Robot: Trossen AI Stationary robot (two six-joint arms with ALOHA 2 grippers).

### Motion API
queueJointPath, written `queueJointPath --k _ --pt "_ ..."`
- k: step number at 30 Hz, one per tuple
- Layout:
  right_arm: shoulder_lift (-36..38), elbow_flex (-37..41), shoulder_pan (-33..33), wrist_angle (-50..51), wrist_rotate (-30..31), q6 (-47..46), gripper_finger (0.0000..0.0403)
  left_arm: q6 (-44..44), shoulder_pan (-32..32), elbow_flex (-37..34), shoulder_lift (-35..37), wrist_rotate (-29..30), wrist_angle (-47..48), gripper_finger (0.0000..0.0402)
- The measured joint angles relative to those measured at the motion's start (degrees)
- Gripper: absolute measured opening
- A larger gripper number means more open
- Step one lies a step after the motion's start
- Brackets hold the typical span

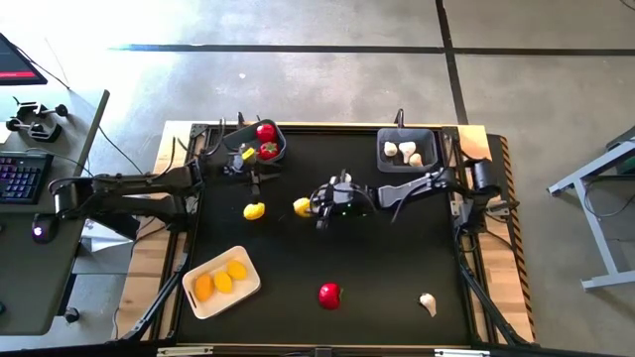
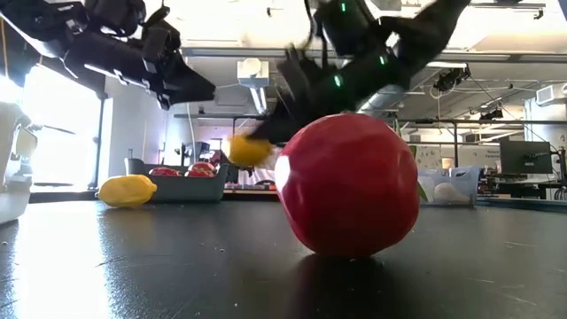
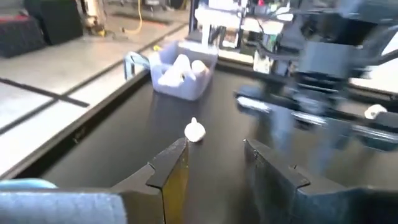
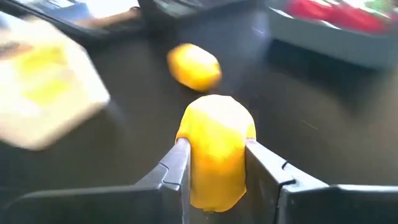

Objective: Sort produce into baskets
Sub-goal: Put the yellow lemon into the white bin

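My right gripper [image 1: 314, 206] is shut on a yellow lemon [image 4: 214, 155] over the middle of the table. A second lemon [image 1: 254, 210] lies on the table to its left. My left gripper [image 1: 254, 182] is open and empty, near the grey-blue bin [image 1: 281, 149] that holds red round pieces [image 1: 266, 132]. The cream tray [image 1: 248, 289] at the near left holds three lemons. The dark grey bin [image 1: 407, 164] at the far right holds garlic bulbs. A red piece [image 1: 329, 295] and a garlic bulb [image 1: 428, 303] lie near the front edge. My right gripper pinches the lemon's two opposite sides [image 4: 189, 163] between its two fingers. The fingers come slanting down from the table's right side. In the low view the lemon [image 2: 247, 151] hangs clear of the table.
Free table lies between the held lemon and the cream tray. The loose lemon [image 4: 194, 66] lies ahead of my right gripper. The red piece [image 2: 350, 182] stands large in the low view. A desk with a keyboard [image 1: 20, 178] stands left of the table.
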State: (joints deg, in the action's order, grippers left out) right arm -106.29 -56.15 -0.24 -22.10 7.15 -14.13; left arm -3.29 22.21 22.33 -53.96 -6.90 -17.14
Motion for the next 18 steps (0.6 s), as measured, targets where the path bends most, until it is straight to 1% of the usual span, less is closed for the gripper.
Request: queueJointPath --k 3,8,11,18 --pt "-0.3 -4.7 3.0 1.4 -3.2 0.3 0.0086 0.0 1.2 0.0 2.4 -0.7 0.5 0.0137" --pt "-2.7 -15.8 7.8 5.8 -4.5 3.8 0.0086 0.5 2.5 0.0 4.1 -1.7 2.2 0.0128" --pt "-5.9 -22.6 9.6 9.2 -4.5 4.9 0.0086 0.6 3.1 0.0 4.1 -1.7 2.8 0.0124" --pt "-16.8 -40.3 12.8 16.4 -6.7 7.1 0.0086 2.1 3.4 0.0 4.5 -1.7 2.8 0.0115"
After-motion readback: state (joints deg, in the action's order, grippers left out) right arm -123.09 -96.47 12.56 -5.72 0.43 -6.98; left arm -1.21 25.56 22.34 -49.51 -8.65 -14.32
